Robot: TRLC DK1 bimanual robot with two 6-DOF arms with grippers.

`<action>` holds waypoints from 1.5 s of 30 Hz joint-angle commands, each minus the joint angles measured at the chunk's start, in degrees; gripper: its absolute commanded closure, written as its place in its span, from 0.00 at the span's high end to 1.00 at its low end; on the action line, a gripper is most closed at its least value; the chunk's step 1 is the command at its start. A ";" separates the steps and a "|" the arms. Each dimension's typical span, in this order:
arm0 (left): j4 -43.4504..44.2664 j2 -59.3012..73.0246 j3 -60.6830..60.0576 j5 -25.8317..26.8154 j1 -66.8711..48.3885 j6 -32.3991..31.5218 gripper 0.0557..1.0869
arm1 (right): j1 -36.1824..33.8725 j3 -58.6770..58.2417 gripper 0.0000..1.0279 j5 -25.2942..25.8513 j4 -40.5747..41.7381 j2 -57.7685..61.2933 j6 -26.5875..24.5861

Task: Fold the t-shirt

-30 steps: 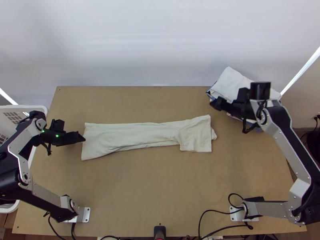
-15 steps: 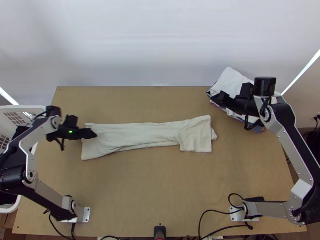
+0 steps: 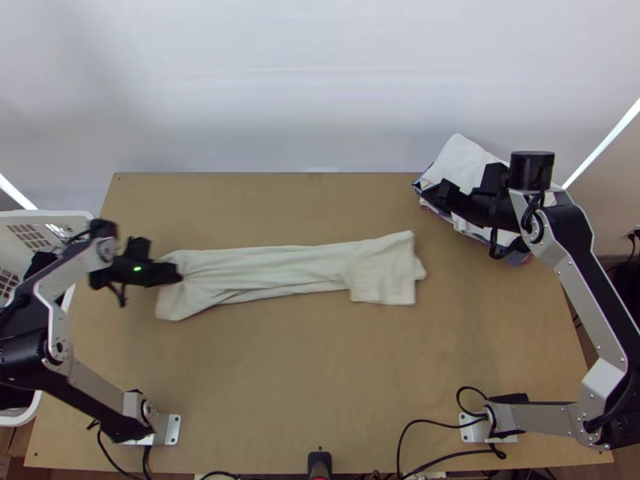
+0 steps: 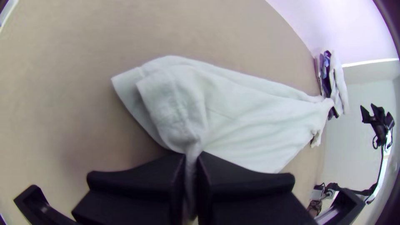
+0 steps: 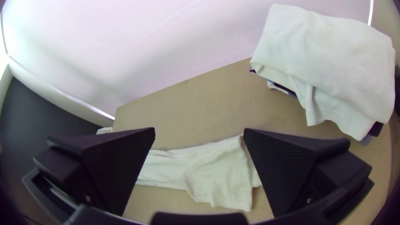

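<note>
Wall point(image 3: 320, 80): is standing pale behind the table.
Table point(image 3: 320, 360): is lying flat, light brown and wooden, under the shirt.
Right arm point(image 3: 588, 304): is stretching up the right side and bending in toward the pile.
Left arm point(image 3: 96, 396): is bending out past the table's left edge, then back in to the shirt's left end.
T-shirt point(image 3: 272, 268): is lying across the middle of the table in a long, thin strip. Soft wrinkles are running along it. Its left end is bunching up at the grip, with a loose part fanning out beside it. At its right end, a squarish flap is lying flat, and a small bit is poking out past it.
Pile of cloths point(image 3: 460, 164): is sitting at the far right corner, with white cloth on top and dark blue bits peeking out below.
Basket point(image 3: 32, 218): is standing by the table's left side, white with little holes, and holding something dark.
Right gripper point(image 3: 432, 194): is hanging by the pile's left edge, its two fingers point(image 5: 112, 166) standing wide apart.
Left gripper point(image 3: 178, 273): is pinching a narrow bunch of the shirt's left end between its fingers.
Cord point(image 3: 440, 422): is curling black along the near edge, by the right arm's base.
</note>
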 commanded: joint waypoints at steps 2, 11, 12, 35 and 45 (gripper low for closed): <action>-5.00 2.01 6.47 -0.62 9.95 7.41 0.04 | -0.63 -0.88 0.97 -0.31 -0.27 -0.83 1.10; -23.19 -4.14 14.38 -0.36 9.34 8.99 0.04 | -0.19 -1.50 0.97 -0.39 0.17 -0.48 1.28; -24.33 -6.07 14.55 0.35 6.88 7.67 0.04 | -0.19 -1.50 0.97 -0.31 0.17 -0.39 1.36; -7.02 -1.94 27.12 0.70 -45.07 -31.70 0.04 | -0.19 -3.87 0.97 -0.31 1.14 0.23 1.19; -6.75 8.95 38.99 0.70 -50.87 -37.06 0.04 | 0.25 -4.93 0.97 -0.31 2.28 0.93 1.10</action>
